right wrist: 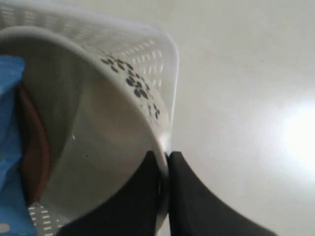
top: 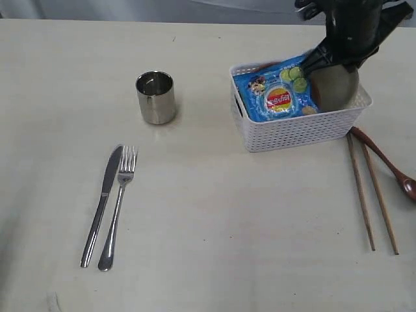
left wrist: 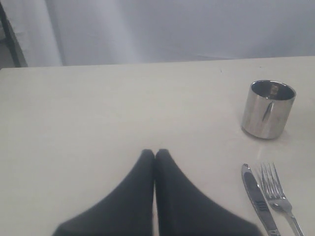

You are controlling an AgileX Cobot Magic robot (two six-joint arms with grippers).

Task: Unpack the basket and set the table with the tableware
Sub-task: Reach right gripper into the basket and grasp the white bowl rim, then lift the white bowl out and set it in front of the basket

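Note:
The white lattice basket (top: 296, 130) stands at the far right of the table (top: 214, 214). In it the off-white bowl (top: 336, 88) sits tilted, its rim pinched by my shut right gripper (top: 323, 57). In the right wrist view the gripper (right wrist: 164, 156) clamps the bowl (right wrist: 98, 147) rim next to the basket wall (right wrist: 147, 54), and the reddish-brown plate (right wrist: 34, 147) shows behind. The steel cup (top: 156, 97), knife (top: 102, 205) and fork (top: 118, 207) lie on the left. The chopsticks (top: 370, 195) and spoon (top: 390, 166) lie right of the basket. My left gripper (left wrist: 155, 153) is shut and empty over bare table.
A blue chip bag (top: 276, 97) leans in the left half of the basket, against the bowl. The cup (left wrist: 268, 109), knife (left wrist: 258, 201) and fork (left wrist: 278, 196) also show in the left wrist view. The table's far edge runs just behind the basket.

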